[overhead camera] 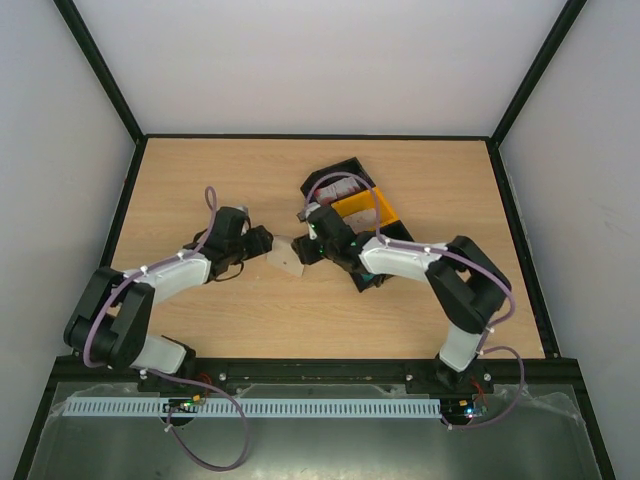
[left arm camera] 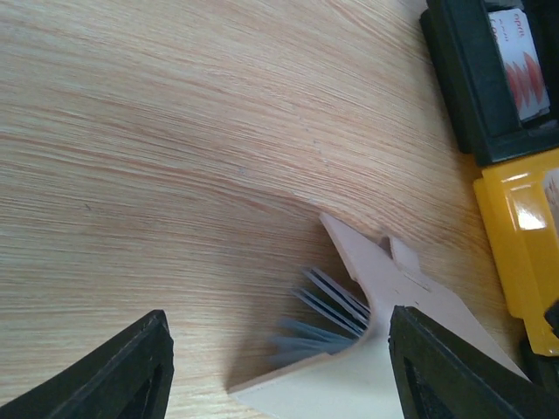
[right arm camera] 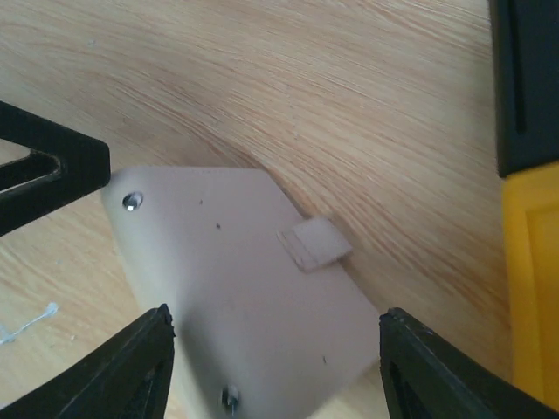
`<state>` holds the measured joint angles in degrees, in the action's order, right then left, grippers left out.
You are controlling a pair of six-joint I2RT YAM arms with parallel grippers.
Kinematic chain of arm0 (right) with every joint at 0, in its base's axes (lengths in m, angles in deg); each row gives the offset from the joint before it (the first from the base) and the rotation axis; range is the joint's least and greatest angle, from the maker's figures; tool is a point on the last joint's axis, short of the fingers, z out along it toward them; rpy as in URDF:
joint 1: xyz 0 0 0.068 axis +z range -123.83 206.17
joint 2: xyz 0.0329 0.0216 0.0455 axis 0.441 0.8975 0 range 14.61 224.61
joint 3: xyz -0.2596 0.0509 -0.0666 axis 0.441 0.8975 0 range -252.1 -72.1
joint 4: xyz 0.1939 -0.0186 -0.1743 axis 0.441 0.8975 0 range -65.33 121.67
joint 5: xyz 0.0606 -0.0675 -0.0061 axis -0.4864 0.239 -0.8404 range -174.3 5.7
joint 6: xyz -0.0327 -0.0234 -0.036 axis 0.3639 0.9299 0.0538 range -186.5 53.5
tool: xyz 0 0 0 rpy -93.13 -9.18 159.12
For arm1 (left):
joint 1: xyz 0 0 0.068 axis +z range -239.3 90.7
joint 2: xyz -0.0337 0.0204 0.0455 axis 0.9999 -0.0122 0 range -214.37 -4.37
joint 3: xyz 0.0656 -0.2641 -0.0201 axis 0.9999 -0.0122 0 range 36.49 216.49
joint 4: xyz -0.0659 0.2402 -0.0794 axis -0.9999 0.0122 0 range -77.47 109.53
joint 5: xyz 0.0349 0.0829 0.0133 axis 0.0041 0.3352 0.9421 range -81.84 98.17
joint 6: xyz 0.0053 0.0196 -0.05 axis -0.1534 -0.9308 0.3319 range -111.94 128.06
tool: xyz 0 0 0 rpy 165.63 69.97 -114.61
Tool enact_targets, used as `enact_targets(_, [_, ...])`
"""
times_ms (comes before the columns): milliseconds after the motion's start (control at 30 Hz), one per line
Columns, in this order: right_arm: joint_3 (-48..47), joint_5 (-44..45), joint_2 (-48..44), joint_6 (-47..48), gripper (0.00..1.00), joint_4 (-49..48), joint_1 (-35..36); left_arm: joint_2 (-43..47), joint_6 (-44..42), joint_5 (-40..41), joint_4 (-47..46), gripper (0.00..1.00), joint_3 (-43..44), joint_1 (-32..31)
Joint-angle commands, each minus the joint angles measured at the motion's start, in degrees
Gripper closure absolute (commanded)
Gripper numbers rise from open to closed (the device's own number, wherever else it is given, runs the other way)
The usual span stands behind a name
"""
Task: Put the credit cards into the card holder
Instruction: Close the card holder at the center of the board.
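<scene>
The beige card holder lies mid-table between my two grippers. In the left wrist view it is spread partly open, with greyish-blue pockets showing inside. My left gripper is open around it, and its right finger touches the fold. In the right wrist view the holder's outer face shows a small tab. My right gripper is open and straddles it from above. A red-and-white credit card lies in the tray's black end, as do the cards in the top view.
The black-and-yellow tray lies at an angle just right of the holder, partly under my right arm. Its yellow part is close to the holder. The left gripper's finger shows in the right wrist view.
</scene>
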<state>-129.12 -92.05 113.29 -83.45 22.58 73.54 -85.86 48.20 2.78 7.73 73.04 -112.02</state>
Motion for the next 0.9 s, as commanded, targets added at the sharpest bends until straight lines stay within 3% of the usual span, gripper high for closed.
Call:
enact_targets(0, [-5.1,0.0,5.6,10.4,0.38,4.4,0.1,-1.7,1.0,-1.8,-2.2,0.31,-0.1,1.5])
enact_targets(333, [-6.7,-9.2,8.8,14.5,0.39,9.2,0.1,-1.7,0.7,-3.1,-2.2,0.31,-0.1,2.9])
enact_targets(600, [-6.6,-6.8,7.9,12.2,0.24,8.6,0.1,-3.4,1.3,-4.6,-1.4,0.32,-0.6,2.9])
enact_targets(733, [-6.7,-1.4,6.9,5.2,0.23,7.6,0.1,-4.8,0.3,-7.2,-1.7,0.32,-0.7,2.9])
enact_targets(867, [-4.1,-0.2,3.7,-9.4,0.24,6.7,0.0,-5.9,-0.9,-8.7,-1.6,0.32,0.0,2.9])
